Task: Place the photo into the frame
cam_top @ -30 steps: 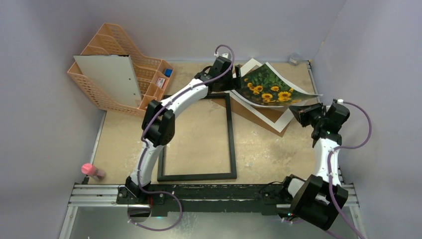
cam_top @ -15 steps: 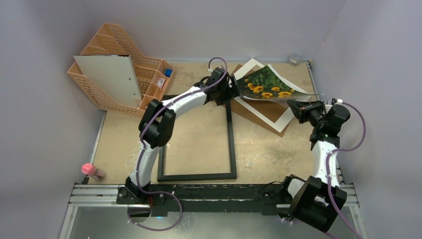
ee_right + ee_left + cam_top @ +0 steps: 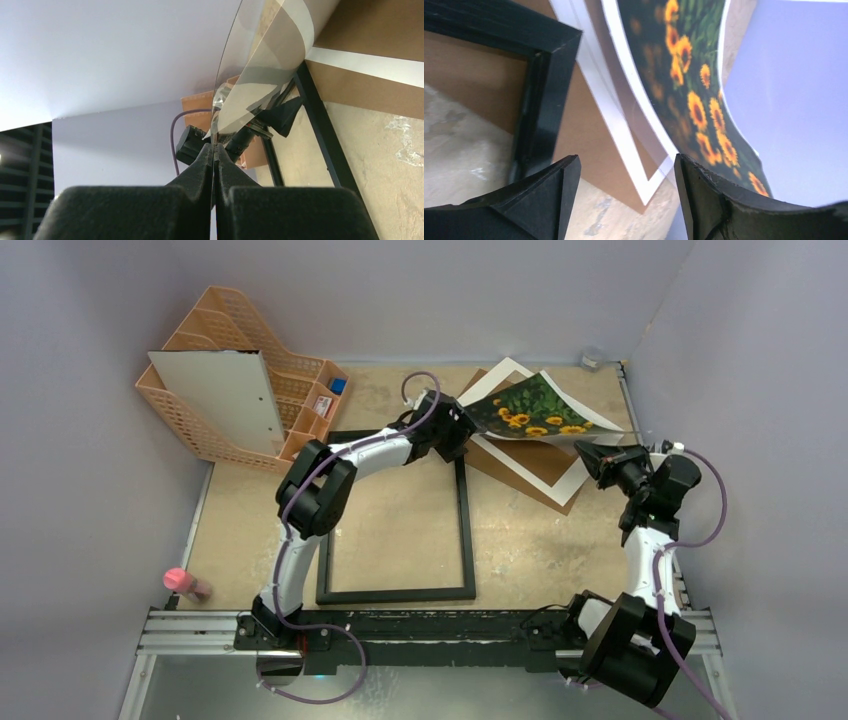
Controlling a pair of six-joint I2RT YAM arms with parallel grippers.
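1. Overhead view: two white robot arms reach over a tan table [image 3: 540, 550] walled in pale grey.
2. The photo [image 3: 535, 410], sunflowers on dark green, is off the table at the back right. It hangs bowed above a white mat [image 3: 560, 480], picture side up.
3. The right gripper [image 3: 590, 453] is closed on the photo's right edge. Its wrist view shows the two black fingertips [image 3: 209, 152] pressed together on the sheet's thin edge, and the pale underside curves up and away from them.
4. The left gripper [image 3: 462, 425] sits at the photo's left corner, over the back right corner of the frame [image 3: 465, 530]. Its jaws stand wide apart. In its wrist view the photo [image 3: 694, 100] runs past the right finger [image 3: 704, 195]. Whether the sheet's edge lies between the fingers is unclear.
5. The frame is a thin black rectangle lying flat at the centre of the table, long sides running away from the arm bases. The photo is not in it.
6. The mat lies slanted beside the frame's back right corner, on top of a brown board [image 3: 520, 465] (brown shows through the mat's window and past its edges).
7. At the back left stands an orange organiser [image 3: 180, 405] with a white panel [image 3: 230, 395] leaning in it.
8. A small pink-capped bottle [image 3: 185, 583] lies at the table's near left edge.
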